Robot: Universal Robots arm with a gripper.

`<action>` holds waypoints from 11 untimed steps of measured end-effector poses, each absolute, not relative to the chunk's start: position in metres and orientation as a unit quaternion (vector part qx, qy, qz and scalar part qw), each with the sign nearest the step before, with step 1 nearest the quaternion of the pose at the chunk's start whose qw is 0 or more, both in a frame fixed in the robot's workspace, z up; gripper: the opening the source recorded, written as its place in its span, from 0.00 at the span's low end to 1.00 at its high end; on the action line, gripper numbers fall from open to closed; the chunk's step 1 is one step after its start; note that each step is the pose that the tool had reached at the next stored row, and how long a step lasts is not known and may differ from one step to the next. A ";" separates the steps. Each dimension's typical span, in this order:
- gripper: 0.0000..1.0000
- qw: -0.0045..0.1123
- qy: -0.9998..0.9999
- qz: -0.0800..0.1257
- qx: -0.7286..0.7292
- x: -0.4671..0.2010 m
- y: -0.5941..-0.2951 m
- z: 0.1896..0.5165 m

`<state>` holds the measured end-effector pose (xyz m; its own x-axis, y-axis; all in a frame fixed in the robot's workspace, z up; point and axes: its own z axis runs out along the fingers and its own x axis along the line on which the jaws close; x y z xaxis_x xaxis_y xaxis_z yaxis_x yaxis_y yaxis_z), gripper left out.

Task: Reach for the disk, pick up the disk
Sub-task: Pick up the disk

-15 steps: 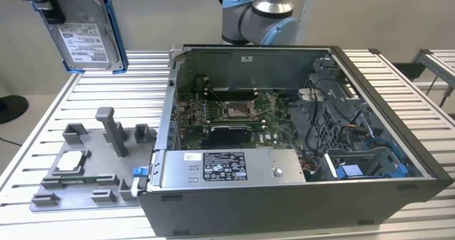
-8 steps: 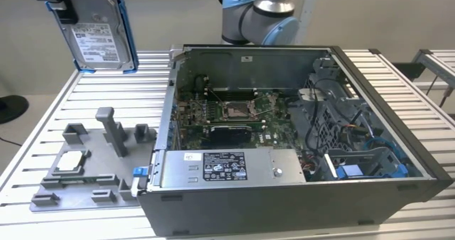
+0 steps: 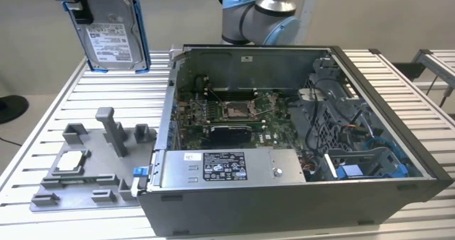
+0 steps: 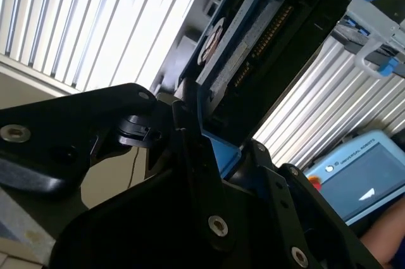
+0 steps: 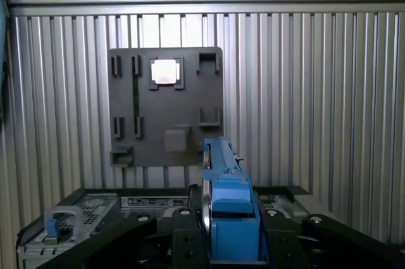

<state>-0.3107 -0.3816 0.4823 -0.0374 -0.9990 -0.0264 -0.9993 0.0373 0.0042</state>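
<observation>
The disk [image 3: 114, 29], a silver hard drive with a white label and blue side rails, hangs upright in the air at the exterior view's upper left, well above the slatted table. My gripper [image 3: 78, 5] is shut on its upper end. The first wrist view looks down the disk [image 5: 226, 187] edge-on, with its blue rail between the black fingers [image 5: 183, 234] of the gripper [image 5: 226, 218]. In the second wrist view the disk [image 4: 253, 60] shows its connector edge and extends away from the gripper [image 4: 218, 149].
An open computer case [image 3: 427, 165] takes up the middle and right of the table, with a grey labelled box [image 3: 227, 168] at its front. Far below the disk lies a grey fixture plate [image 3: 85, 192] carrying a small square chip [image 3: 71, 160]. The arm's base [image 3: 259, 16] stands behind the case.
</observation>
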 end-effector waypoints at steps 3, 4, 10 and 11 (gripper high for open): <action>0.00 0.008 0.720 0.011 -0.693 -0.302 -0.382 0.482; 0.00 0.008 0.720 0.011 -0.693 -0.299 -0.382 0.482; 0.00 0.008 0.721 0.011 -0.693 -0.281 -0.382 0.482; 0.00 0.008 0.721 0.011 -0.693 -0.278 -0.382 0.482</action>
